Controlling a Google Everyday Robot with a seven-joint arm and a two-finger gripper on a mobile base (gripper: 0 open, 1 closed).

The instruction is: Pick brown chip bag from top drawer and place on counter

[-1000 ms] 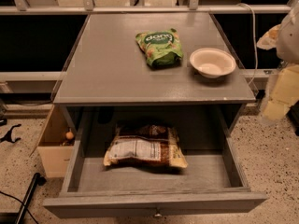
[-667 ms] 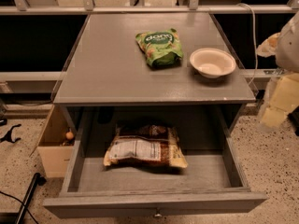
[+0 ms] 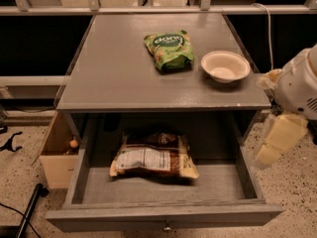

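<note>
The brown chip bag lies flat in the open top drawer, label panel up, a little left of the drawer's middle. The drawer is pulled out under the grey counter. My gripper hangs at the right edge of the view, outside the drawer's right wall and near the counter's front right corner, well apart from the bag. It holds nothing that I can see.
A green bag and a white bowl sit on the counter's back right part. A tan cardboard box stands on the floor left of the drawer. A black pole lies at the lower left.
My gripper has moved down and slightly left along the cabinet's right side. The bag, drawer and counter objects have not moved.
</note>
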